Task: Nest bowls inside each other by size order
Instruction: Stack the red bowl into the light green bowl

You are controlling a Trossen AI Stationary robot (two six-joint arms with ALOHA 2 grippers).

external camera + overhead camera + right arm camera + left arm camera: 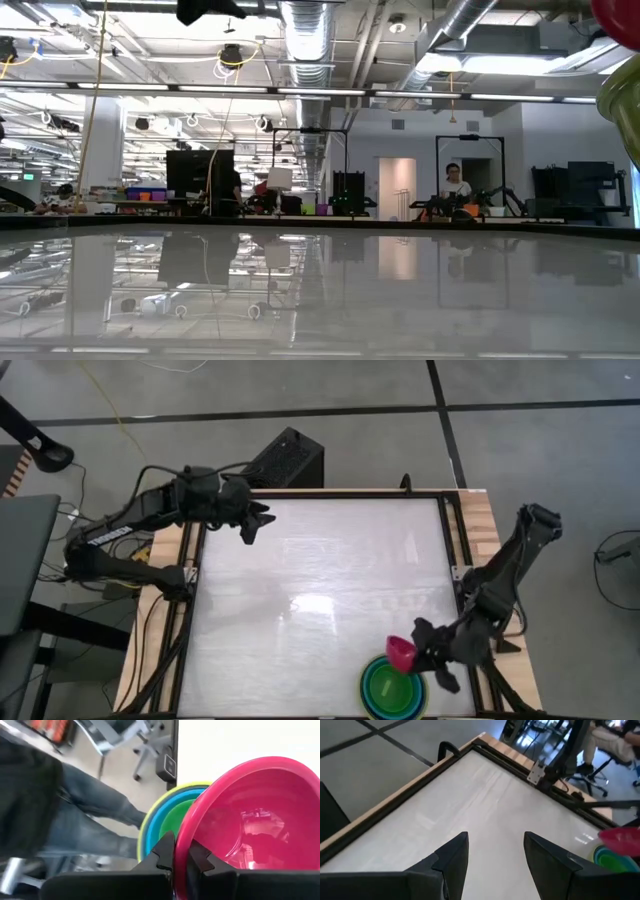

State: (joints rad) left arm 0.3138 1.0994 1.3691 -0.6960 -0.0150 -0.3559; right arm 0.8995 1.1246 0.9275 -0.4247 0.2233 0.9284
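One glossy round pink bowl pinched by its rim in right jaws; left jaws parted, empty.

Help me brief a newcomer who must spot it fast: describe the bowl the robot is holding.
Look at the table's near right corner, where the stack of nested bowls sits. Just above its rim, the right pincer is shut on the pink bowl's edge, holding it tilted. It is the only magenta bowl; the rest are green, blue or yellowish.
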